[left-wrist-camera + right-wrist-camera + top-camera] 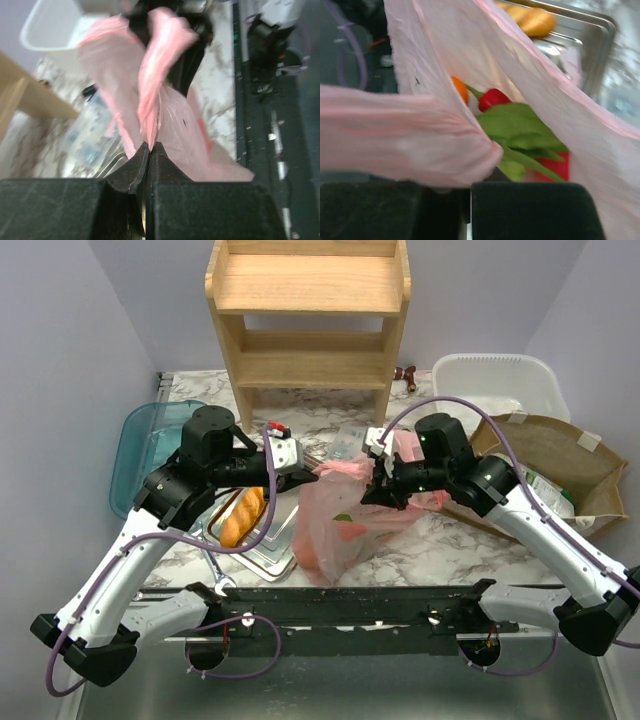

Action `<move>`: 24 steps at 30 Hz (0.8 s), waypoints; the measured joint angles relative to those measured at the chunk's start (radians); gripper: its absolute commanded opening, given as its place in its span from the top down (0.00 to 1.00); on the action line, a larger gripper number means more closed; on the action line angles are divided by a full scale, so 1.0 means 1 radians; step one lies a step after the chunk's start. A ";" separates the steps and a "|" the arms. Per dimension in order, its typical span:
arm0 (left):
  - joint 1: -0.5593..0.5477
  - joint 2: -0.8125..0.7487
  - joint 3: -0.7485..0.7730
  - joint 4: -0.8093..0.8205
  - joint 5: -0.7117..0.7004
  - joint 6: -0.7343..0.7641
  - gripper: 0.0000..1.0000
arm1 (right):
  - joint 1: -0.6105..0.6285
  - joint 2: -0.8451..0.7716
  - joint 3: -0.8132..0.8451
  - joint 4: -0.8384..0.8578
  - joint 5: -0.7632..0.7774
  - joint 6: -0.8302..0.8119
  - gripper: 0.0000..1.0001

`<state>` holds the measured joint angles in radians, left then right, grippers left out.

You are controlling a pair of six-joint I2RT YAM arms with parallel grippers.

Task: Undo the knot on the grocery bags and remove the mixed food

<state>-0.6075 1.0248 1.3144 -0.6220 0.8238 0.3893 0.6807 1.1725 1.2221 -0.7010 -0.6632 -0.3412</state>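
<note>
The top external camera stood above and behind the arm bases (85,640), looking down toward 12 o'clock over the marbled table (450,540) from well back. The left wrist camera looked past its black fingers (125,175), close on the thin translucent pink plastic bag (160,65). The right wrist camera, closer, faced into that bag's mouth. All three shared the bag (340,525) (560,100); top and right wrist also shared the golden bread loaf (240,517) (532,20).

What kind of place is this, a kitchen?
Probably a pretend kitchen counter in a robot lab: a marble-look table, a wooden shelf, a pink bag of groceries, and two robot arms.
</note>
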 measured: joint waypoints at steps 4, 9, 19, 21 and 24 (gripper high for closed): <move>0.066 -0.050 -0.061 -0.006 -0.090 0.081 0.95 | 0.000 -0.080 -0.004 -0.010 0.194 0.029 0.99; 0.157 -0.106 -0.146 -0.009 -0.170 0.204 0.93 | 0.004 -0.181 -0.004 -0.011 0.359 0.078 0.99; 0.108 -0.196 -0.243 -0.230 -0.122 0.690 1.00 | 0.005 -0.198 -0.008 -0.064 0.247 0.069 0.94; 0.053 -0.209 -0.279 -0.267 -0.137 0.762 1.00 | 0.005 -0.185 -0.014 -0.117 0.169 0.029 0.62; -0.082 -0.235 -0.365 -0.308 -0.176 0.855 1.00 | 0.005 -0.146 -0.030 -0.240 0.097 -0.070 0.32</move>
<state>-0.6899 0.7898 0.9497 -0.9298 0.6476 1.2442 0.6861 1.0260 1.1919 -0.9409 -0.5667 -0.4114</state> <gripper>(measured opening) 0.008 0.475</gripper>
